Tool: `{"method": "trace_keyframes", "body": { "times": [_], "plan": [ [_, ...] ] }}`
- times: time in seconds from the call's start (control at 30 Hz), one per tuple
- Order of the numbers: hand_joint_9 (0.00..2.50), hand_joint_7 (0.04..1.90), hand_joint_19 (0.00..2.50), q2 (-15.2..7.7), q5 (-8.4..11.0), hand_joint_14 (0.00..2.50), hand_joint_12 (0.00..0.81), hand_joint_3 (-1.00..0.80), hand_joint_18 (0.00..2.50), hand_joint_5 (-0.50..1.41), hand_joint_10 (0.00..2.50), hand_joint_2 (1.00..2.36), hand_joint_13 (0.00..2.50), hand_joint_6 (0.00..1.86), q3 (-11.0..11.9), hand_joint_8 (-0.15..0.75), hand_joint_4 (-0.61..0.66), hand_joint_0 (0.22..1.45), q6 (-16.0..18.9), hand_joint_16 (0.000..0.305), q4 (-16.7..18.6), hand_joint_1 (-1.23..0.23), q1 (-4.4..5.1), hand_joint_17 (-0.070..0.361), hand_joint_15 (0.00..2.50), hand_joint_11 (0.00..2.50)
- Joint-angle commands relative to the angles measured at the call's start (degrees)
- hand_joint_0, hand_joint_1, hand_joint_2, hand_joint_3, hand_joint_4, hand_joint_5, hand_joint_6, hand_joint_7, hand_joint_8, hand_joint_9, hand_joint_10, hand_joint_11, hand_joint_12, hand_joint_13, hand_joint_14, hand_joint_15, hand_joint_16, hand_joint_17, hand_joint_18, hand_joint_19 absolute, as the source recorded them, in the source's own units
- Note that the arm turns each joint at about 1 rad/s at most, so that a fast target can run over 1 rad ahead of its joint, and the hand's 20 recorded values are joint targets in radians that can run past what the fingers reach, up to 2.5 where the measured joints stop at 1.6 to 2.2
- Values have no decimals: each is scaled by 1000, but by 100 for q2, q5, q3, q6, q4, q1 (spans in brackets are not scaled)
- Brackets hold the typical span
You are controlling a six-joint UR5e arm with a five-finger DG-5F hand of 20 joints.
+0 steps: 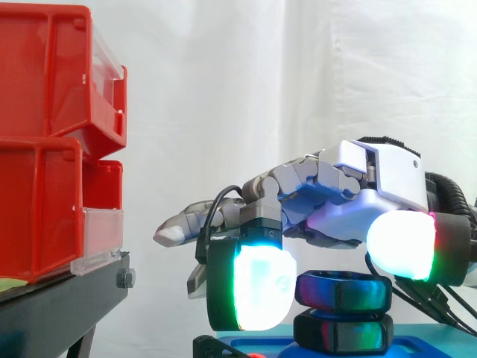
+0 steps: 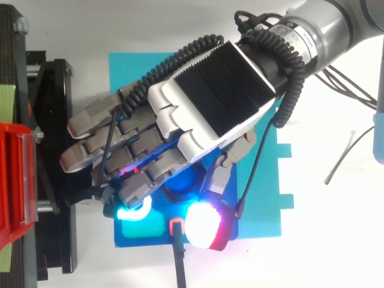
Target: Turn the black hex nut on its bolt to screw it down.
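No text, label or number can be read.

2 black hex nuts (image 1: 343, 291), 2 red bins (image 1: 45, 74), 1 hand (image 2: 210, 90).

From my remote station I see red bins (image 1: 45, 142) stacked in two tiers with clear front panels, sitting on a black stand (image 1: 52, 306) that has a small hex bolt head (image 1: 125, 279) on its side, all in front of a white curtain (image 1: 298, 74). Looking down, a cyan sheet (image 2: 129, 69) lies flat on the white table (image 2: 336, 240) just beside the stand, and a thin grey wire (image 2: 348, 153) trails loose across the table on the far side of the sheet from the stand.
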Motion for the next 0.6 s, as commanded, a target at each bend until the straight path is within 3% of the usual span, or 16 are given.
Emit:
{"method": "trace_keyframes", "body": {
  "times": [0.0,0.57],
  "plan": [
    [667,915,349,0,-55,5,102,-500,0,-191,13,1000,360,748,2,206,131,450,0,11,10,-385,-46,26,135,331],
    [673,911,356,0,-160,5,100,-500,0,-192,10,1000,356,748,2,203,135,449,9,11,27,-386,-143,26,142,347]
  ]
}}
